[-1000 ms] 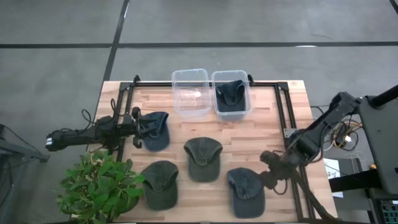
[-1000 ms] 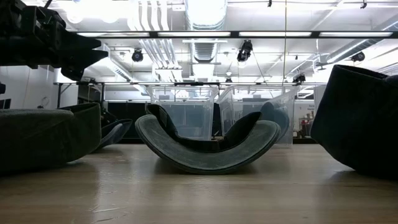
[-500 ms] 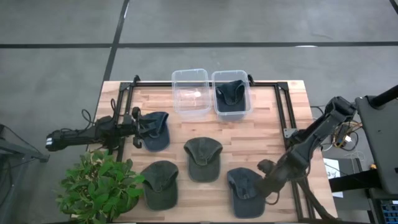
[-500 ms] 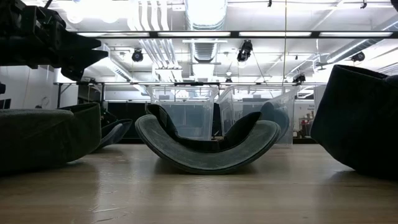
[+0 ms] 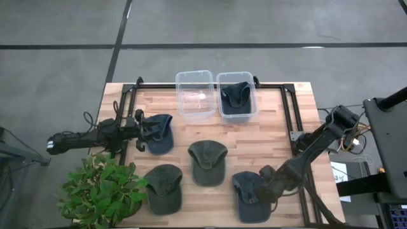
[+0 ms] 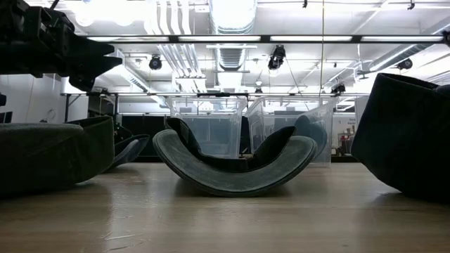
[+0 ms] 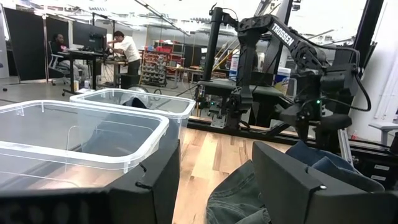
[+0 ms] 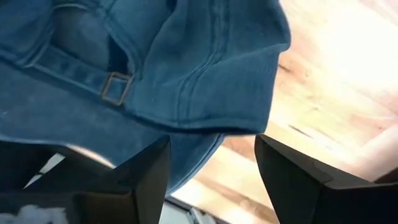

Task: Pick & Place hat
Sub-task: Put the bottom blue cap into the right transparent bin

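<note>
Hovering low with fingers spread, the right tool [image 5: 262, 189] straddles the blue hat [image 5: 250, 196] by the table [image 5: 280, 140] edge; left tool [image 5: 141, 126] likewise unclenched.

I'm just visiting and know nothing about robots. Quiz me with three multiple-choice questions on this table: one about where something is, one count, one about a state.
1. Where is the right gripper?
A. over the bins
B. at the near-right hat
C. beside the plant

2. How many hats lie on the table outside the bins?
A. two
B. four
C. six

3. What state is the left clear bin in?
A. empty
B. holding a hat
C. tipped over

Key: 1 B, the right wrist view shows its open fingers over that hat's strap. 2 B, four lie on the wood. 3 A, only the right bin holds a hat.
</note>
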`<action>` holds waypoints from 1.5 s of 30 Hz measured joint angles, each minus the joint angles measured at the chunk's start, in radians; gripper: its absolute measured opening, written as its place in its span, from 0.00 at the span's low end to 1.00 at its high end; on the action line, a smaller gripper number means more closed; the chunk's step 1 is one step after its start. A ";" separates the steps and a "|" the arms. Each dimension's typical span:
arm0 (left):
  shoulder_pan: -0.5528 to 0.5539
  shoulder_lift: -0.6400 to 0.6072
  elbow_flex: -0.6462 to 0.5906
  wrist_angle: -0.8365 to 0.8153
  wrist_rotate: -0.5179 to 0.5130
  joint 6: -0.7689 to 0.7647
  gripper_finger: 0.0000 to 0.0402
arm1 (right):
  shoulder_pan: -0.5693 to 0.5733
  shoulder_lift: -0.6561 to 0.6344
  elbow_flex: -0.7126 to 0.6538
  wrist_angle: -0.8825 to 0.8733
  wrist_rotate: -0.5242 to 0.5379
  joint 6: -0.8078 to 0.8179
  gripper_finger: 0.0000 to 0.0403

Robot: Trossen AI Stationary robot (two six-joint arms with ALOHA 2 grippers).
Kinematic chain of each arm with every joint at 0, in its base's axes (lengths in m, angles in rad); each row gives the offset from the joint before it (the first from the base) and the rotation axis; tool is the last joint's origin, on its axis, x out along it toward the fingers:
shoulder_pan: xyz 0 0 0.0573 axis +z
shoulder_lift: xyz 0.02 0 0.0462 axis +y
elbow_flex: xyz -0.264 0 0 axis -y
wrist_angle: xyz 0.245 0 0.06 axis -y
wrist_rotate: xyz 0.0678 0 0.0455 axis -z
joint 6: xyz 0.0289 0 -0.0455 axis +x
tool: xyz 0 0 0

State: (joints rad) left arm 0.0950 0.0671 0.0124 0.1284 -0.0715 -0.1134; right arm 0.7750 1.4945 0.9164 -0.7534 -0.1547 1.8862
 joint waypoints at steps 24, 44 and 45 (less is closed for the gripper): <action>0.000 0.000 0.000 0.013 0.000 0.000 0.48 | 0.000 -0.009 -0.178 0.252 0.128 0.042 0.44; 0.000 0.000 0.000 0.028 0.000 0.000 0.48 | 0.000 -0.152 -0.168 0.188 0.317 0.064 0.03; 0.000 0.000 0.000 0.030 0.000 0.001 0.48 | 0.000 -0.182 -0.164 0.176 0.327 0.050 0.03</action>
State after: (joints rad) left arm 0.0952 0.0673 0.0124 0.1588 -0.0715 -0.1128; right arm 0.7750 1.3126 0.7520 -0.5776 0.1723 1.9361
